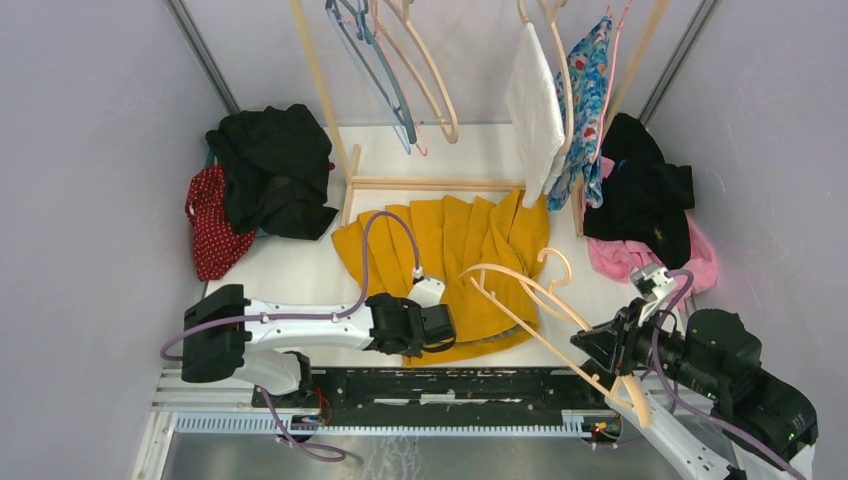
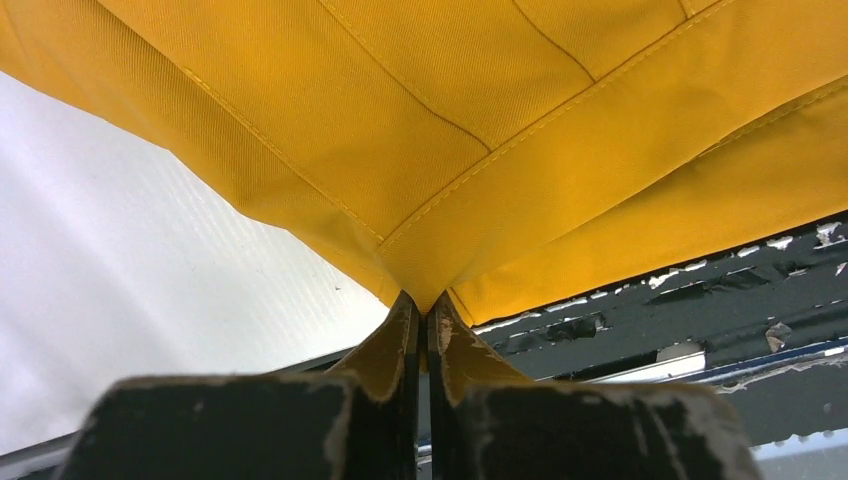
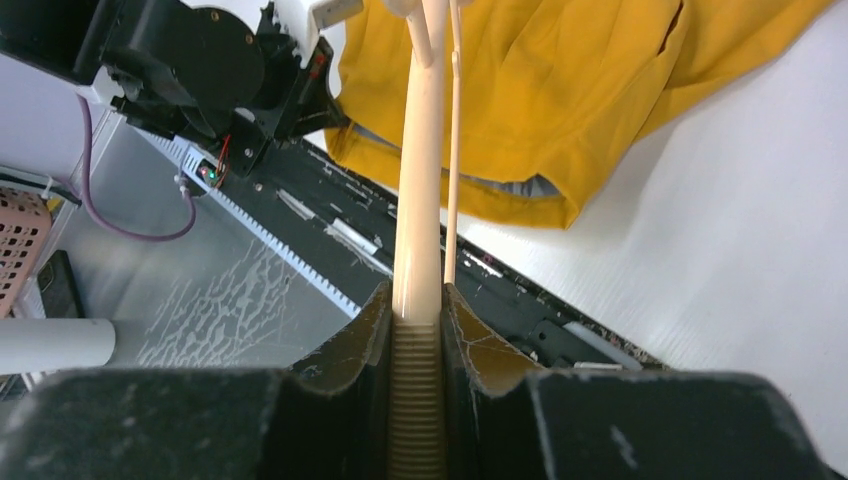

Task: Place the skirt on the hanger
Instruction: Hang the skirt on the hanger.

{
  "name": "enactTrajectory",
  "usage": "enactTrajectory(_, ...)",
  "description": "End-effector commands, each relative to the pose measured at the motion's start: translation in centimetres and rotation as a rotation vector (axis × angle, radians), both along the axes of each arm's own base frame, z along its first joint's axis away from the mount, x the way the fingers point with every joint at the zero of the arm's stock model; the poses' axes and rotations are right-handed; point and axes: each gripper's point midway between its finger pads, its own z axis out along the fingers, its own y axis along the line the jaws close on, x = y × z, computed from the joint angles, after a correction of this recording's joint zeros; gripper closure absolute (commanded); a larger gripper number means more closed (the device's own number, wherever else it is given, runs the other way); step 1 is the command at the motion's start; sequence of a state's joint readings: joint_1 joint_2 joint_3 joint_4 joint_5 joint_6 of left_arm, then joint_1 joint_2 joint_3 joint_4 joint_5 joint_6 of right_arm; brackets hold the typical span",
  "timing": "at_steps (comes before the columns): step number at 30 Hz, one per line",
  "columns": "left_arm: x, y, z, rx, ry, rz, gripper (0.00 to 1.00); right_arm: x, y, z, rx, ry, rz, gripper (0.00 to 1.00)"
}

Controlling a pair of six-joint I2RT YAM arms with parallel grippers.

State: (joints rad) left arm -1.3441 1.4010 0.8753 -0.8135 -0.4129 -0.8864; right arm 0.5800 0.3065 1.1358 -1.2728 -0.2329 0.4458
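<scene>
Skirt (image 1: 455,250), the yellow one, is lying spread flat on the white table (image 1: 300,275) in the middle of the top view, pleats fanning toward the upper part of the frame and its near edge running left to right just above the arms' bases. The left gripper (image 1: 450,330) is sitting right at that near edge with its jaws pinched tight on a fold of the fabric; its wrist view is showing cloth squeezed between the fingertips.

The right gripper (image 1: 592,345) is clamping one arm of the cream hanger (image 1: 520,285). The hanger's long axis is running diagonally from lower right up toward centre frame, and its free end is overlapping the skirt's right side.

So I'm guessing it's all coming down to this: the pinched edge is sitting left of the hanger tip, and the tip is already pointing that way.
</scene>
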Motion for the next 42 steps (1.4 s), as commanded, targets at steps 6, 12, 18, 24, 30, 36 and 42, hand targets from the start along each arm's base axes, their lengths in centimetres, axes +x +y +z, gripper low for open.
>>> enactTrajectory(6,2.4,-2.6,2.4,-0.127,-0.043,0.046,0.97,-4.1,0.5,0.3,0.028,0.062,0.101,0.98)
enactTrajectory(12,3.8,-4.6,4.2,-0.193,-0.03,0.014,0.97,-6.7,1.5,0.1,0.041,0.092,0.181,0.98)
enactTrajectory(18,4.9,-5.8,6.3,-0.233,-0.036,-0.013,0.97,-7.2,2.3,-0.2,0.095,0.098,0.18,0.98)
enactTrajectory(24,5.2,-6.2,7.5,-0.251,-0.044,-0.029,0.97,-6.2,2.8,-1.1,0.107,0.123,0.161,0.98)
enactTrajectory(30,5.0,-6.7,8.1,-0.28,-0.035,-0.043,0.97,-4.8,3.3,-2.2,0.131,0.135,0.12,0.98)
enactTrajectory(36,4.5,-6.5,8.2,-0.297,-0.025,-0.053,0.97,-3.1,3.7,-2.8,0.153,0.134,0.091,0.98)
enactTrajectory(42,4.4,-6.2,9.0,-0.32,-0.035,-0.056,0.97,-2.2,3.4,-3.0,0.122,0.139,0.068,0.98)
